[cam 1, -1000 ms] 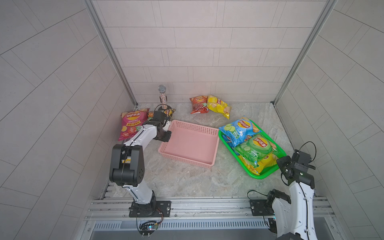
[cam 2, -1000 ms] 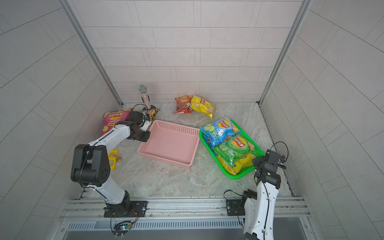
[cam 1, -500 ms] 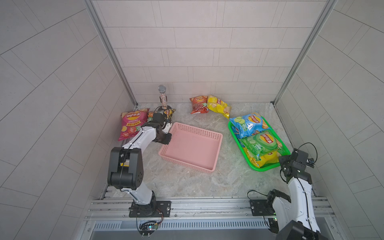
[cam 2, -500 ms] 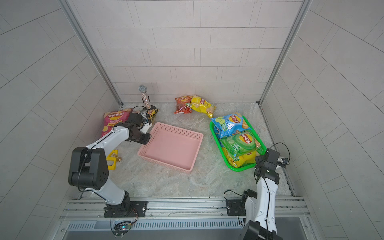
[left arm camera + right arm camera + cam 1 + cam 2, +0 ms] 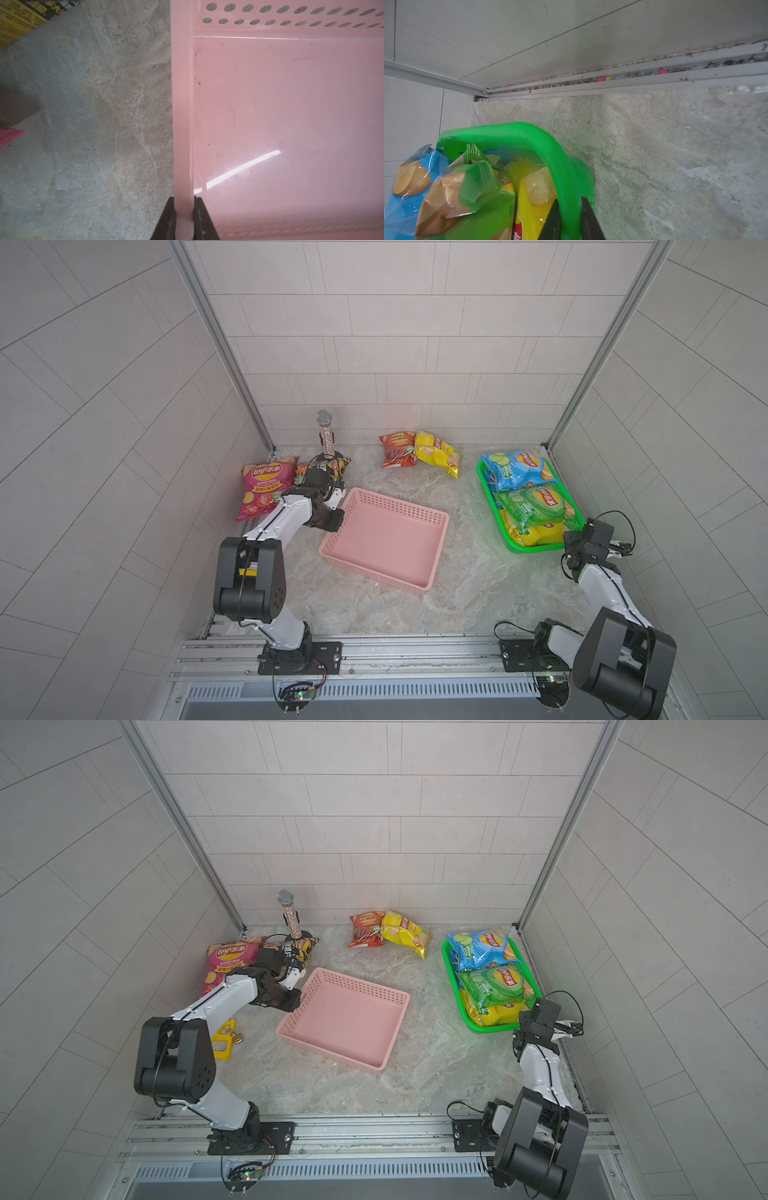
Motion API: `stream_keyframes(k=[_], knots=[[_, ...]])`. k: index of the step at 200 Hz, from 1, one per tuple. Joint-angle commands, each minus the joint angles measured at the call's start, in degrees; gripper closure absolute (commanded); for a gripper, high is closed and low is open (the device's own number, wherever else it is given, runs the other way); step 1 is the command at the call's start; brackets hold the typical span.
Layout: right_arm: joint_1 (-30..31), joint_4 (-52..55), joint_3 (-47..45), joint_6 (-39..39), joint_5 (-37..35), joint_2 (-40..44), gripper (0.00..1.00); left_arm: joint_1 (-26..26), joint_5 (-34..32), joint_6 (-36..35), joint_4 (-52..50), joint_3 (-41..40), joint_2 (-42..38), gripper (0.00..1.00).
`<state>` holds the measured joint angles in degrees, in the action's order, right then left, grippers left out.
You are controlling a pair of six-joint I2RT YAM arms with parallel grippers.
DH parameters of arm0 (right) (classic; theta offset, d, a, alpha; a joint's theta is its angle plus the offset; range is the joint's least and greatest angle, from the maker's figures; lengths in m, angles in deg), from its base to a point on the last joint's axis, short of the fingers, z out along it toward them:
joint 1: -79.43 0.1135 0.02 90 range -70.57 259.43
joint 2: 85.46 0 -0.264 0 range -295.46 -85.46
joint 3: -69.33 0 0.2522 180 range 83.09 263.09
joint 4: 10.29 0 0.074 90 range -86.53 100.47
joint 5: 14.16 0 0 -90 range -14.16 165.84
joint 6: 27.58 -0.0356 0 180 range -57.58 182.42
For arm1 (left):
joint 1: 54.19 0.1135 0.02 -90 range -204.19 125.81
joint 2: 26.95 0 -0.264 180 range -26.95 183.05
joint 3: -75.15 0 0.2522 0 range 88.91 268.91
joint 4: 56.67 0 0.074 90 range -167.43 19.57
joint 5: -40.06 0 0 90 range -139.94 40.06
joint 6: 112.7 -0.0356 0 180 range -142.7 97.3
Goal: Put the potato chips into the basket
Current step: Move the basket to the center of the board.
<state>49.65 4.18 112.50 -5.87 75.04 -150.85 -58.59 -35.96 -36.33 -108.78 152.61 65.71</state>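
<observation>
1. Pink basket [image 5: 386, 543]: middle of the frame in both top views, set askew on the counter [image 5: 457, 593].
2. Left hand [image 5: 184, 199]: clamped on the basket's rim about midway along its left side (the wrist view shows one dark finger [image 5: 169, 218] on each side of the pink wall).
3. Right hand [image 5: 569, 202]: clamped on the rim of the green tray [image 5: 523, 549], at that tray's lower right corner.
4. Green tray: right of the frame, well apart from the basket. It carries three bags stacked in a row: blue bag [image 5: 519, 468] at the upper end, green bag [image 5: 532, 506] overlapping it, and a yellow bag [image 5: 540, 536] lowest, mostly covered.
5. Red bag [image 5: 397, 450] and a second yellow bag [image 5: 438, 454]: touching one another, upper middle of the frame, by the back wall.
6. Magenta bag [image 5: 262, 489]: left of the frame, lying against the side wall.
7. Black bag [image 5: 341, 466]: just right of the magenta bag, partly hidden by the left arm.
8. Microphone [image 5: 325, 435]: upright on its stand, just above the black bag.

Every bag listed lies outside the basket.
</observation>
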Motion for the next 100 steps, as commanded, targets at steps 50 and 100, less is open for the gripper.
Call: stream_keyframes(k=[50, 100], knots=[[10.6, -7.3, 9.4, -4.9, -11.0, -13.7, 1.0, -0.4, 0.9, -1.3, -7.2, -2.8, 0.7, 0.93], [12.9, -11.2, 12.9, -8.9, -14.0, -20.6, 1.0, -0.3, 1.2, -1.5, -7.2, -3.1, 0.7, 0.93]])
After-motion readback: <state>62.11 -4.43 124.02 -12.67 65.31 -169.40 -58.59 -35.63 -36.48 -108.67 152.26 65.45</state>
